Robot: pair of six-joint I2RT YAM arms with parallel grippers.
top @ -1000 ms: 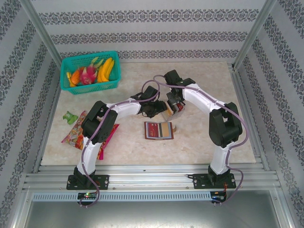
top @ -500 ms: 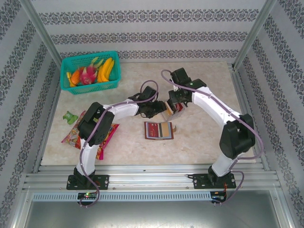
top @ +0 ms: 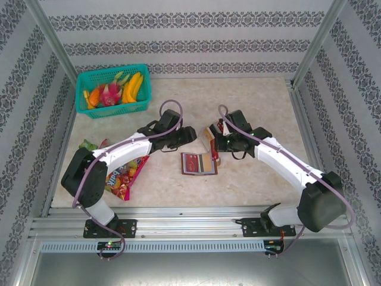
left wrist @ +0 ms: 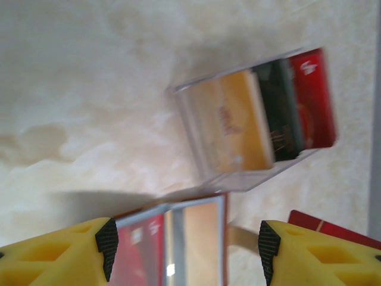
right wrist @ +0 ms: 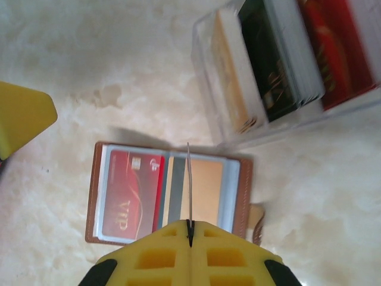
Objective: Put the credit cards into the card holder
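Item: card holder (right wrist: 169, 193), lying open and sleeves-up on the surface (top: 268, 101), just beside the clear card stand (right wrist: 280, 65). A red card (right wrist: 128, 193) and a tan card (right wrist: 205, 190) are sitting in its sleeves.

Right claw (right wrist: 189, 226): pinching tight on the held card (right wrist: 189, 179), edge-on above the holder's right edge.

Left claw (left wrist: 187, 253): gaping wide, gripping nothing, hovering behind the holder.

Step, as judged: sleeving the held card. The next move is calling for tilting it flatter and finding a free sleeve mouth.

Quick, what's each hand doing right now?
Left hand: open, holding nothing.
Right hand: closed on a card, seen edge-on.
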